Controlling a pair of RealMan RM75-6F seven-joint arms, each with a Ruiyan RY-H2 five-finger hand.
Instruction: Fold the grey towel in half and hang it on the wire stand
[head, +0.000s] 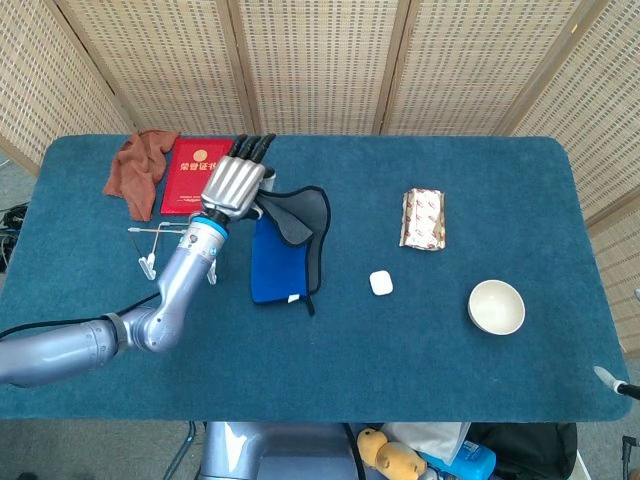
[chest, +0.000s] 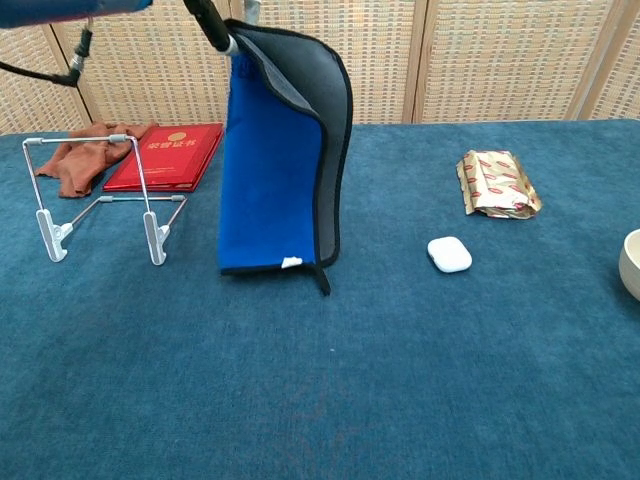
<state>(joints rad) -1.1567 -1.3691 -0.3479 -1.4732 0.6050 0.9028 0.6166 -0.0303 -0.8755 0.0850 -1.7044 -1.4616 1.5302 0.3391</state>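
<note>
Blue-faced and grey-backed, the folded towel (chest: 280, 160) hangs lifted above the worktop (head: 420, 350), its top edge pinched in the left hand (head: 234, 182), lower hem just at the surface. Just beside it to the left stands the wire stand (chest: 95, 195).

Blue-carpeted table (head: 450, 400): wire stand (chest: 95, 200), red booklet (head: 198, 176), brown cloth (head: 136, 168), foil packet (head: 423, 218), earbud case (head: 381, 283), bowl (head: 497, 306).

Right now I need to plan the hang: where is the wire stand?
The wire stand stands at the table's left in the chest view, before the red booklet, left of the towel held up by the left hand.
</note>
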